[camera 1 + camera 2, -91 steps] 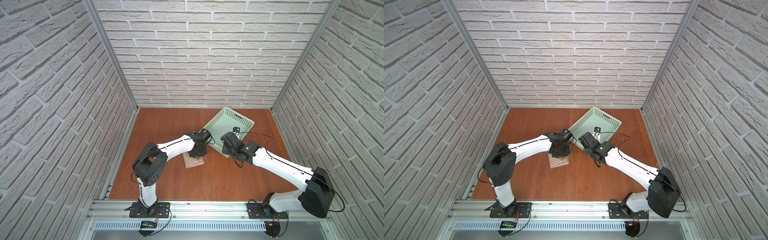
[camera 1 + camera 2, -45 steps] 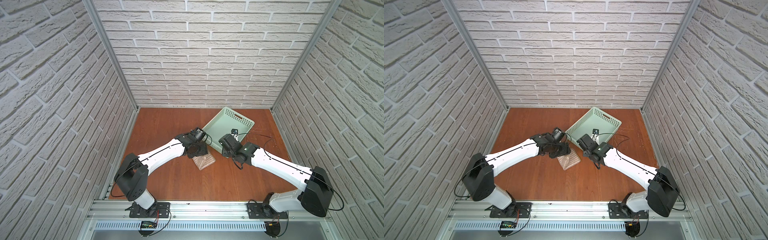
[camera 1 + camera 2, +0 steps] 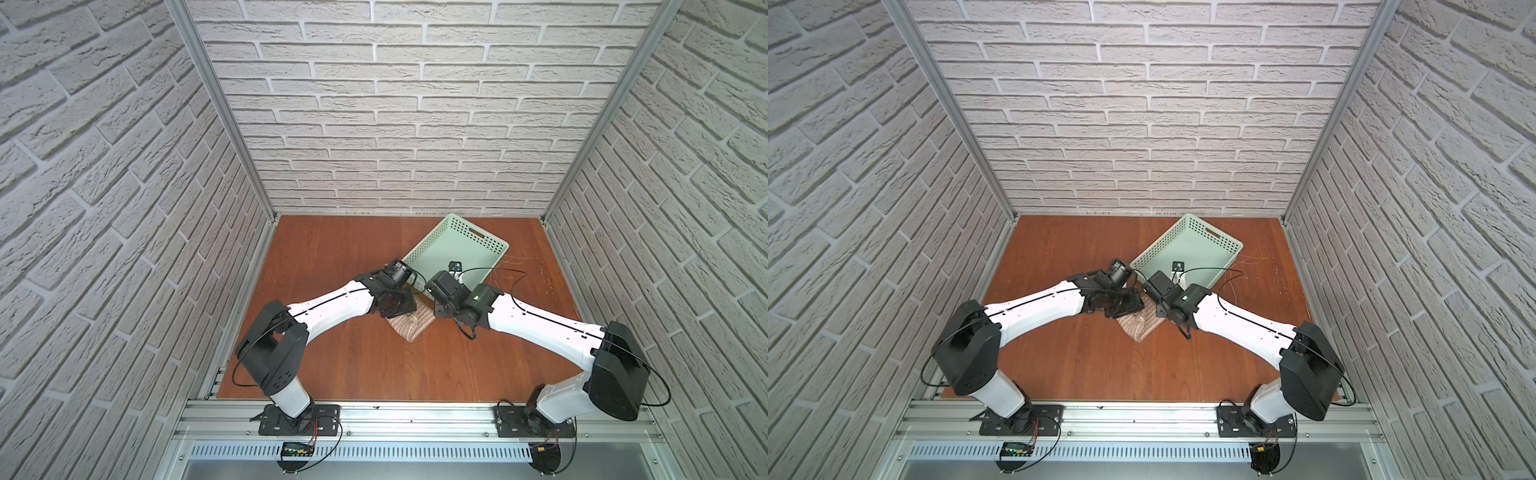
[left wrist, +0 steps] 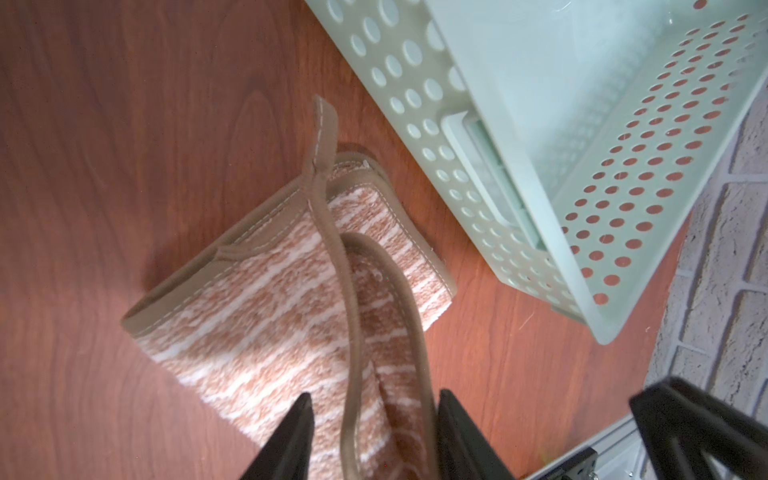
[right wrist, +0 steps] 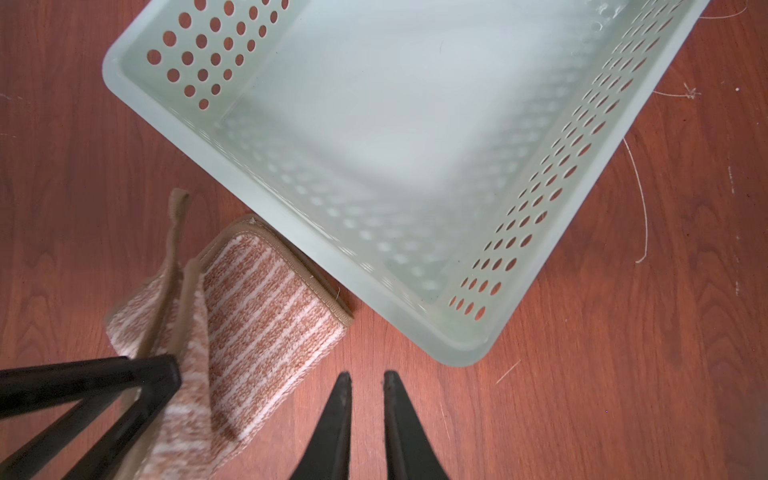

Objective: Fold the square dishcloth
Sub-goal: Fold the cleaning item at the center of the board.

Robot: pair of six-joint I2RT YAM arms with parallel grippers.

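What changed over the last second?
The left gripper dragged the dishcloth across the table toward the right gripper, beside the green basket. Its jaws now straddle a raised fold; grip unclear. The right gripper moved left toward the dishcloth, and the basket stayed put.

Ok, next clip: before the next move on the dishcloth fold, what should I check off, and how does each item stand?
1. Square dishcloth on the table, outside the green basket: ok.
2. Fold lying flat: not ok, one bound edge stands up between the left gripper fingers.
3. Left gripper's pinch on that edge: cannot tell.
4. Right gripper empty, jaws barely apart: ok.
5. Cloth clear of the basket wall: ok, the left wrist view shows a strip of table between them.
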